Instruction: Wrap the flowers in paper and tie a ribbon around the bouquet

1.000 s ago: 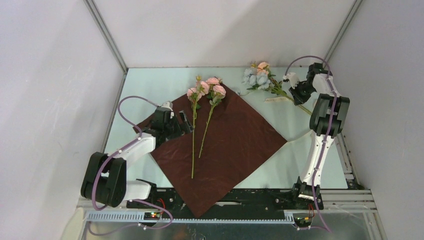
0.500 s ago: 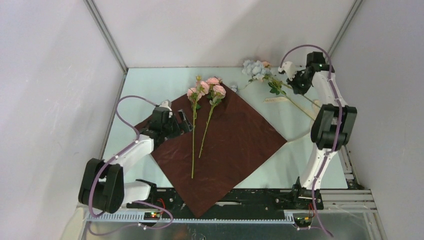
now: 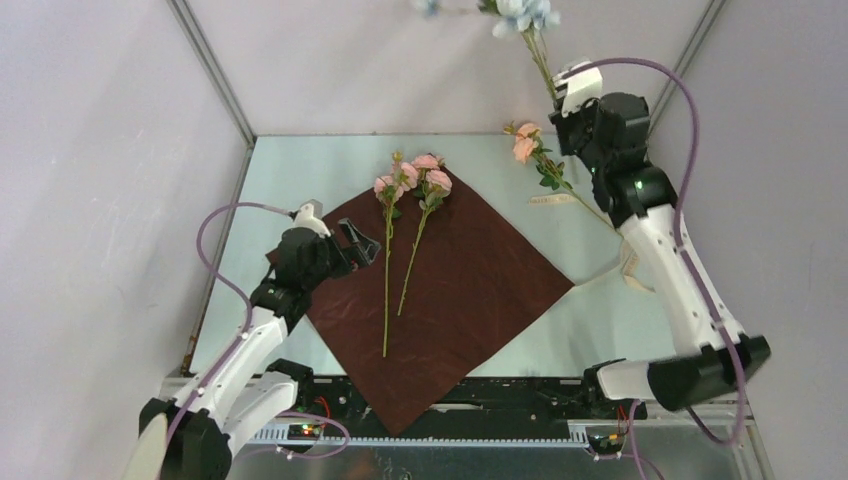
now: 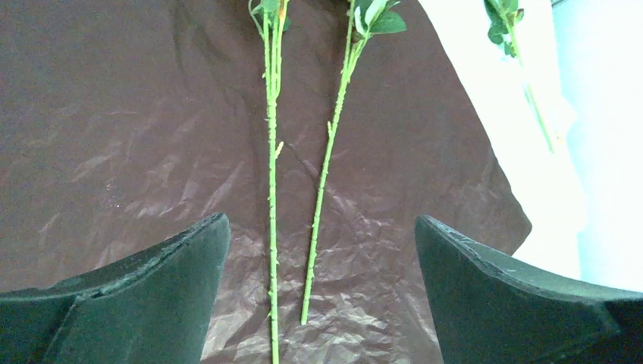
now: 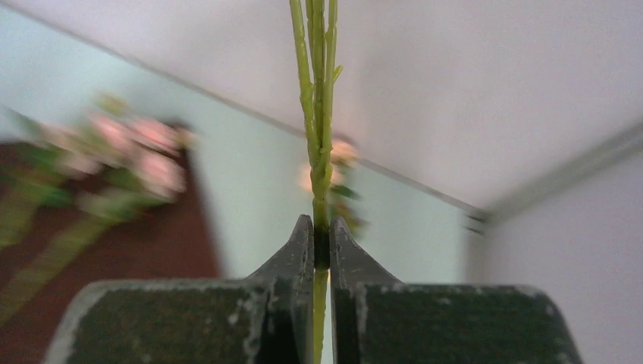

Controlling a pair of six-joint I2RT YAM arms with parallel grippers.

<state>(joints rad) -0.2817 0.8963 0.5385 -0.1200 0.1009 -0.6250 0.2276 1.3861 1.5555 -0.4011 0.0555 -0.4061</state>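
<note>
While the right gripper [image 3: 570, 92] held a blue flower [image 3: 520, 12] aloft at the back, top view had two pink flowers [image 3: 386, 290] lying on the paper [image 3: 480, 280], with the left gripper [image 3: 362, 243] by its left edge. Left wrist: jaws were wide over both stems. Right wrist: jaws were clamped on the flower's stem.

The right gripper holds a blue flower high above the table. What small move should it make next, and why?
Probably swing left and lower toward the paper. The right gripper is shut on the stem of the blue flower, high in the air, while two pink flowers already lie on the paper with bare space beside them.
</note>
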